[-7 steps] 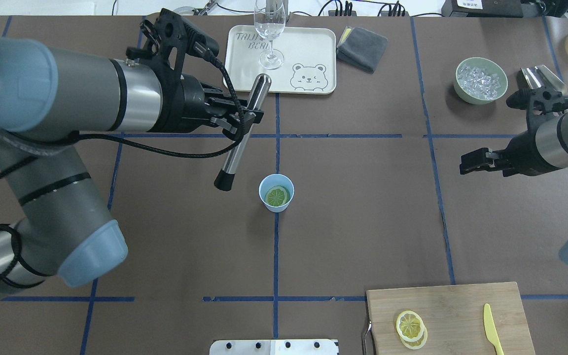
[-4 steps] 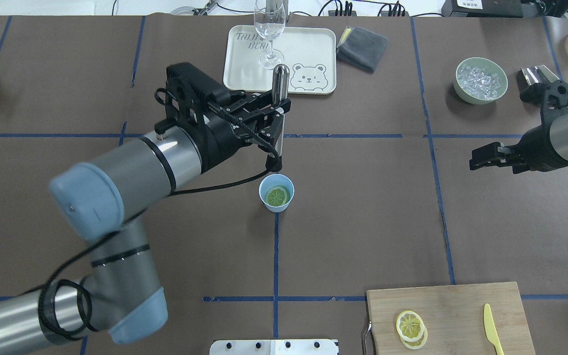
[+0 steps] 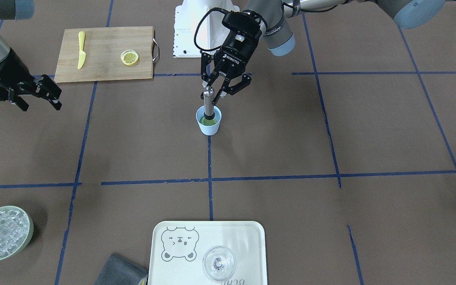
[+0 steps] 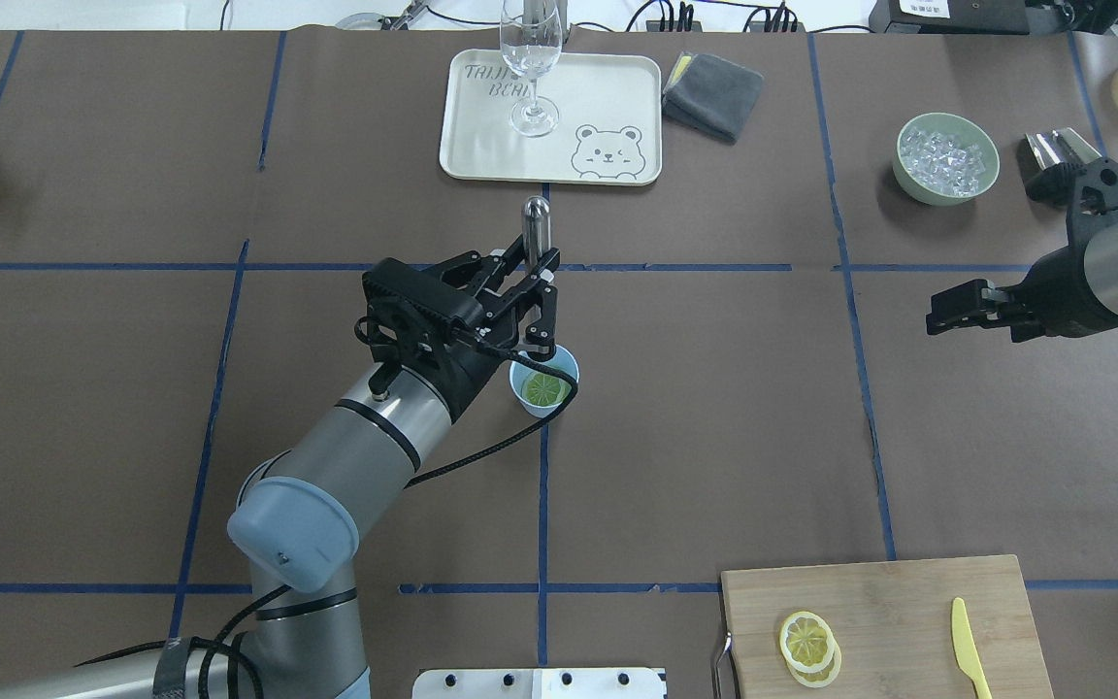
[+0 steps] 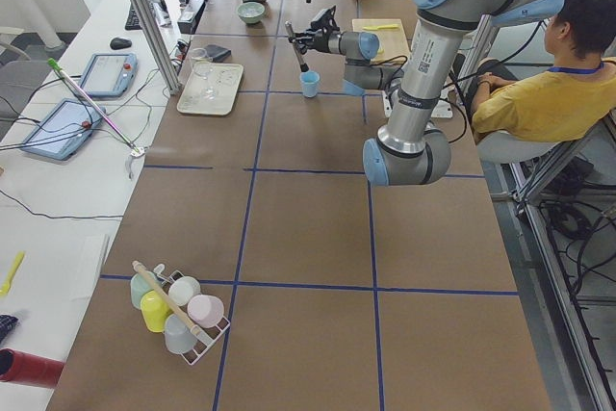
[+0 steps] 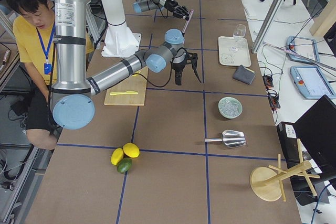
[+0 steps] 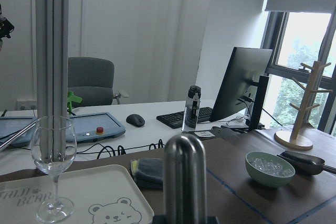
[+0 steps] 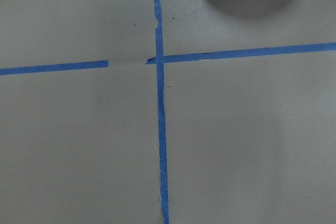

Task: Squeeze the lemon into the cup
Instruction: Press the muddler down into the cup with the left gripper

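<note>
Seen from overhead, the cup (image 4: 567, 365) stands at the middle of the surface (image 4: 714, 437), on a blue tape line. The lemon slice (image 4: 542, 390) lies flat on its bottom, looking greenish against the blue wall. The left arm reaches in from 8 o'clock of the cup. The left fingers (image 3: 230, 91) are drawn in narrow on a metal rod (image 3: 208, 103), gripping its upper part with the rounded top standing clear above them. The rod stands nearly upright. In the front-facing view its black lower end is just above the cup's mouth, over the slice; it does not press on the slice yet.

The right fingers (image 3: 48, 89) hover well apart from the cup, at 3 o'clock of it overhead, spread wide and holding nothing.

At 12 o'clock of the cup lies a cream tray (image 4: 617, 87) with a bear drawing, and a clear stemmed glass (image 4: 531, 58) stands on its left part. A folded grey cloth (image 4: 714, 94) lies just beside the tray, at 1 o'clock of the cup. A pale-green bowl (image 4: 908, 184) of ice sits at 2 o'clock, with a metal scoop (image 4: 1054, 148) near it on the side away from the cup. At 4 o'clock is a wooden cutting board (image 4: 889, 602). It carries two spare slices (image 4: 806, 641), one overlapping the other, and a yellow knife (image 4: 969, 646) well apart from them.
</note>
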Robot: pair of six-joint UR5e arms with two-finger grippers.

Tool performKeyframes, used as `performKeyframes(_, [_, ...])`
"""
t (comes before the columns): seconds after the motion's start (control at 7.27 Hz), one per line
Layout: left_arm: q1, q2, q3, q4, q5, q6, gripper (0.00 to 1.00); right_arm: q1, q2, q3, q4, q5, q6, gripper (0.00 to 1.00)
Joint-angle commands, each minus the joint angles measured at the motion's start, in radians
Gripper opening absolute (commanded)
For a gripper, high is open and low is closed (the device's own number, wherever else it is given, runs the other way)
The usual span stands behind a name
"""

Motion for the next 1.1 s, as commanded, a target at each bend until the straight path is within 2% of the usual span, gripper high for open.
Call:
performKeyframes(0.0, [0.013,-0.018,0.059,-0.028,0.029,0.001,0.00,-0.001,0.001,-0.002,0.000,0.000,0.002,1.00])
performKeyframes(0.96, [0.058,-0.018,0.129,-0.030,0.029,0.002,0.00,-0.002,0.004,-0.005,0.000,0.011,0.002,1.00])
